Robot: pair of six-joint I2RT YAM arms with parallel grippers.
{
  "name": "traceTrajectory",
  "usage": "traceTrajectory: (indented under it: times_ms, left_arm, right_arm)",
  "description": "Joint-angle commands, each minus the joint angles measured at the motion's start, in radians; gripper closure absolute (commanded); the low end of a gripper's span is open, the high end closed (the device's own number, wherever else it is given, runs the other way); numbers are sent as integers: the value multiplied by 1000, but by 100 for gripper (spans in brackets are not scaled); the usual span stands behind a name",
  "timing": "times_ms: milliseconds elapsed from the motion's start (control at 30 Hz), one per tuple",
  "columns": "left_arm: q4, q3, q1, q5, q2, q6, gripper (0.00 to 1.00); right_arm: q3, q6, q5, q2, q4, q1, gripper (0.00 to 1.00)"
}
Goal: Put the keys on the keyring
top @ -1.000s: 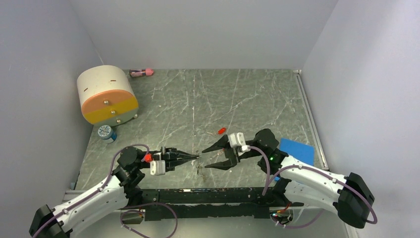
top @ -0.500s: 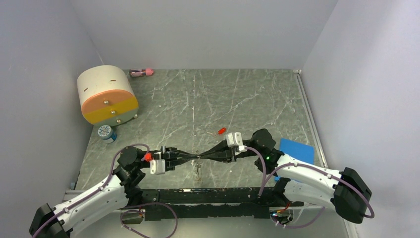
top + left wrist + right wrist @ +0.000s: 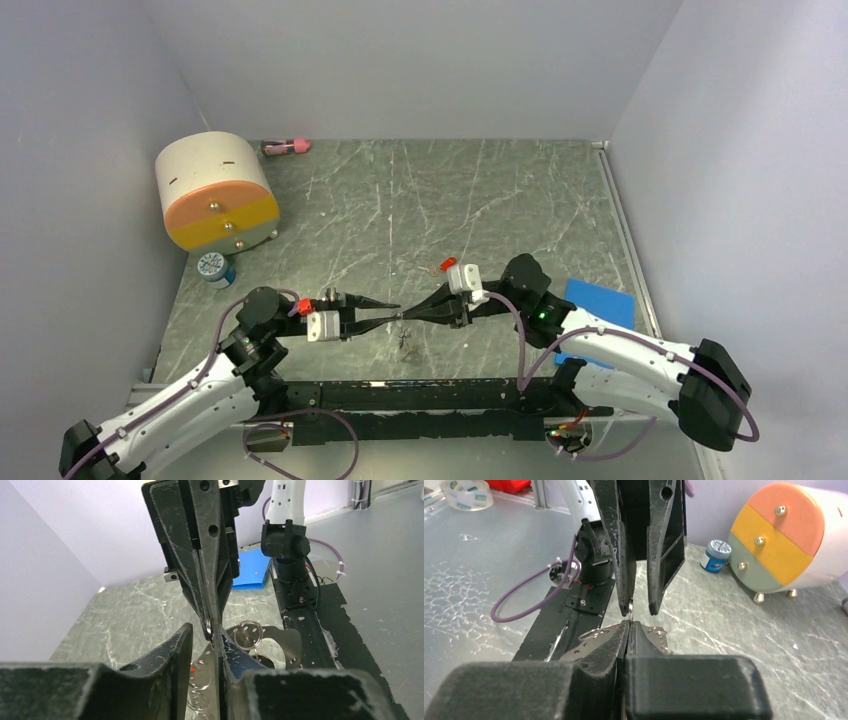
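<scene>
Closing within the last second, the right gripper (image 3: 410,315) pinches a small metal ring (image 3: 630,609) as the left gripper (image 3: 393,311) has parted slightly; the keyring (image 3: 287,640), a pale toothed plate with thin rings, hangs in the air beneath.

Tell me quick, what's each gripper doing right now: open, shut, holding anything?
Left gripper: open, jaws slightly apart.
Right gripper: shut on the keyring.

1 drum (image 3: 215,190), 1 blue-lidded jar (image 3: 215,268), 1 pink tube (image 3: 286,146), 1 blue pad (image 3: 601,301), 1 red-headed key (image 3: 448,264) in top view.
</scene>
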Motion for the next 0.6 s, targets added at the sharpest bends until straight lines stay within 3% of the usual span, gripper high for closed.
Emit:
traceTrajectory:
  times_ms: [0, 267, 567]
  left_arm:
    - [-192, 80, -4, -83, -35, 38, 69]
    - [-453, 169, -3, -199, -65, 122, 64]
    - [-572, 249, -4, -171, 27, 149, 65]
  right_arm:
    - [99, -95, 43, -38, -206, 8, 100]
    - [207, -167, 196, -40, -547, 9, 100]
    - [321, -168, 287, 21, -754, 9, 100]
